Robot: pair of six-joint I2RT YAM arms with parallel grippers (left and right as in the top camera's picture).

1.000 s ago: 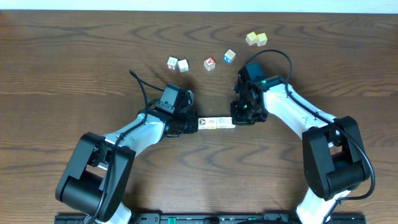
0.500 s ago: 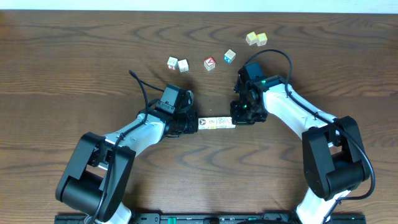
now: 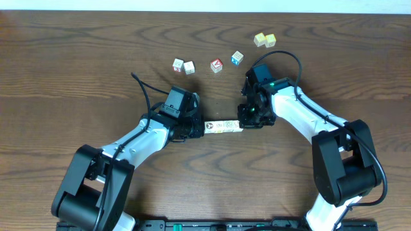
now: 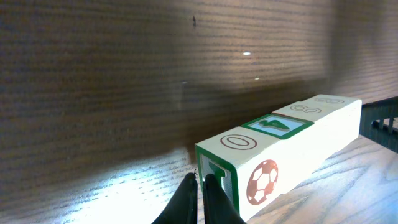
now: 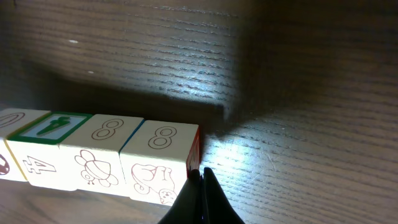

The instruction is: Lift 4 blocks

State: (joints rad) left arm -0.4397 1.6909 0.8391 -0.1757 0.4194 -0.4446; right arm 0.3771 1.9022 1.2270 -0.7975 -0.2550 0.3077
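Four blocks (image 3: 223, 126) butt face to face in one straight row. Its long axis runs left-right across the tabletop (image 3: 77, 58), on the robot side of the red-faced cube (image 3: 216, 65). The white faces carry an oval, a green-framed figure, two 8s, a football, a 4 and animal drawings. The left gripper (image 3: 200, 128) has its fingers (image 4: 185, 202) pinched together with nothing between them, tips against the row's left end. The right gripper (image 3: 243, 124) has its fingers (image 5: 214, 205) likewise closed at the right end. The row is possibly off the tabletop, going by the shadow beneath it.
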